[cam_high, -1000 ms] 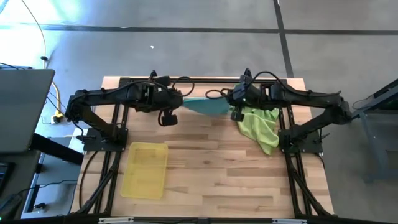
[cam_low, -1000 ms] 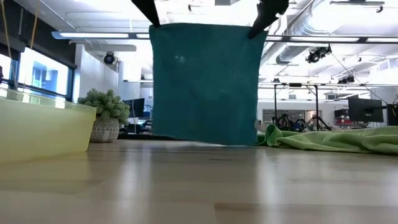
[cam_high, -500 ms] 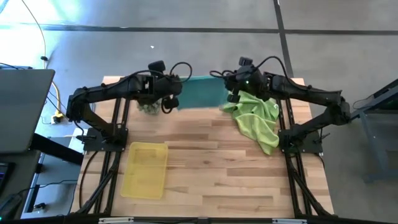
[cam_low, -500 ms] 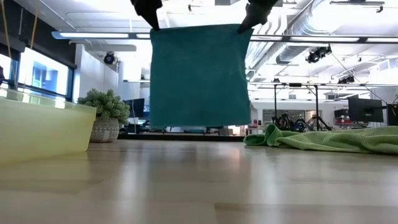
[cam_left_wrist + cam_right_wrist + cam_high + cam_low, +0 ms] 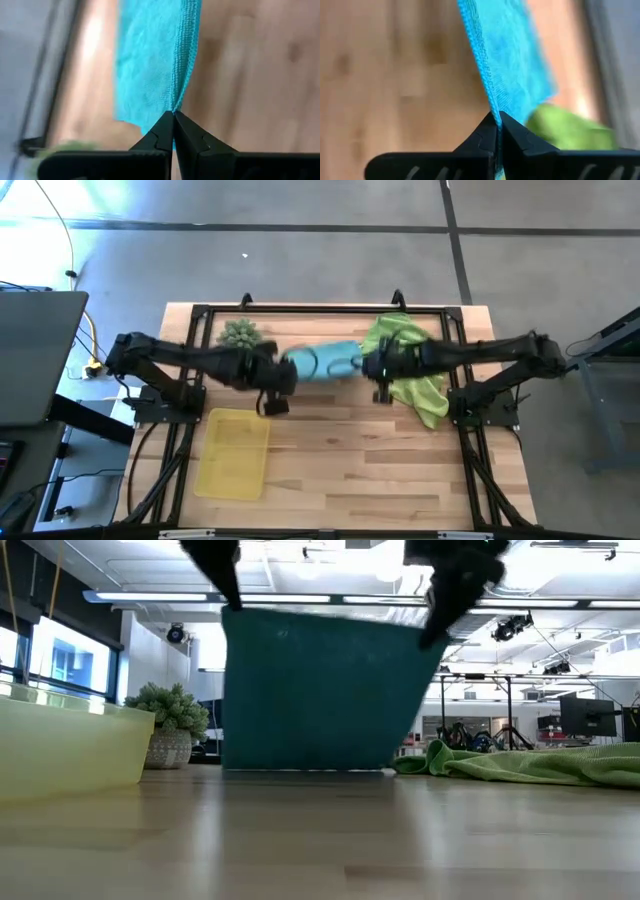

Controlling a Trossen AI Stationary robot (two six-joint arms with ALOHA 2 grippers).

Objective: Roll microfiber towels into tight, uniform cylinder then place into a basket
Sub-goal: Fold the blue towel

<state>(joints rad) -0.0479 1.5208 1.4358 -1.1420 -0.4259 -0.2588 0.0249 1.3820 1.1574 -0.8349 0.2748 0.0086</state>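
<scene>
Above the surface [image 5: 340,450], toward 12 o'clock of centre, the teal towel [image 5: 322,363] is hanging stretched between both arms. Left gripper [image 5: 173,116] jaws are clenching one upper corner; right gripper [image 5: 497,117] jaws are clenching the other. A lime towel is lying at 2 o'clock, the basket [image 5: 232,452] at 8 o'clock.

High view straight down over worktop [image 5: 340,470]; low view level across it; wrist views close behind each pincer, sharing teal towel [image 5: 325,362].
</scene>
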